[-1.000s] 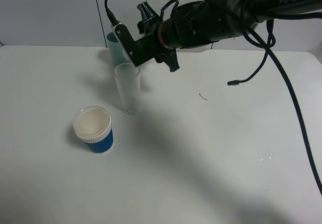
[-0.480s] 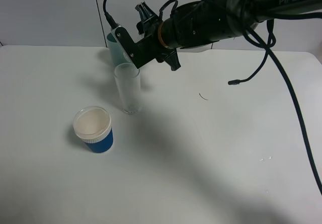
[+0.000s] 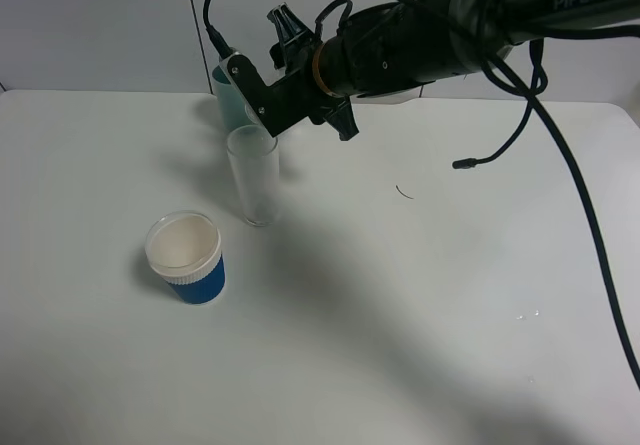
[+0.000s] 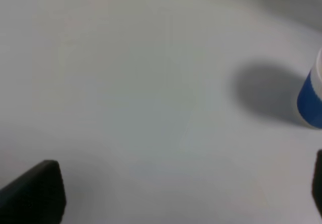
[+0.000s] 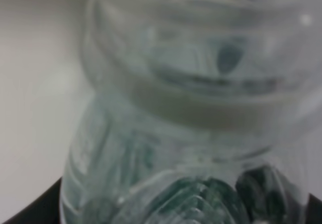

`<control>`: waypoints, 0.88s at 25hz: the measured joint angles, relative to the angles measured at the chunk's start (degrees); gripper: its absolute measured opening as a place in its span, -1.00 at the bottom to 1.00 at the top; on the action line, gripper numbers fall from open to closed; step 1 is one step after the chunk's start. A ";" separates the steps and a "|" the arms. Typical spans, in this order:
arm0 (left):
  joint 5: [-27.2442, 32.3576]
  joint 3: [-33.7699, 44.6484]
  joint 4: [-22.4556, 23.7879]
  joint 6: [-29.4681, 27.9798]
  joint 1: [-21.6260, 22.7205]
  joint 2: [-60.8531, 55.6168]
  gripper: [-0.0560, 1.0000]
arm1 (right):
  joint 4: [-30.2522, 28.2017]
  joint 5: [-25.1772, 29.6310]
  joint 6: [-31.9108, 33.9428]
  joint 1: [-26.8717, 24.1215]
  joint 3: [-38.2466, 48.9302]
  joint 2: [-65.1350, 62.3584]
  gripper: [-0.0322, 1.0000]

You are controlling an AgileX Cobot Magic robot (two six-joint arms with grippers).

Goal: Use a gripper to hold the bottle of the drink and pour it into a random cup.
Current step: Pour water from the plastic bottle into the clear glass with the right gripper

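My right gripper (image 3: 262,103) reaches across from the right and hangs tilted just above and behind the rim of the clear glass cup (image 3: 253,177). It is shut on the bottle of the drink (image 5: 191,133), which fills the right wrist view with its ribbed clear body and dark green label. In the exterior high view only a clear bit of the bottle (image 3: 256,115) shows at the cup's rim. The left gripper (image 4: 173,194) is open over bare table, with a black fingertip (image 4: 32,196) at one edge of its view.
A teal cup (image 3: 228,93) stands behind the glass, partly hidden by the arm. A blue cup with a white rim (image 3: 186,258) sits front left and also shows at the edge of the left wrist view (image 4: 311,95). Loose black cables (image 3: 520,115) hang over the white table (image 3: 420,295).
The right gripper with the bottle has stayed in place over the glass. The cups have not moved.
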 joint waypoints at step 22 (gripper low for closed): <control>0.00 0.00 0.00 0.00 0.00 0.00 0.99 | -0.05 0.00 -3.90 1.02 -0.02 0.00 0.14</control>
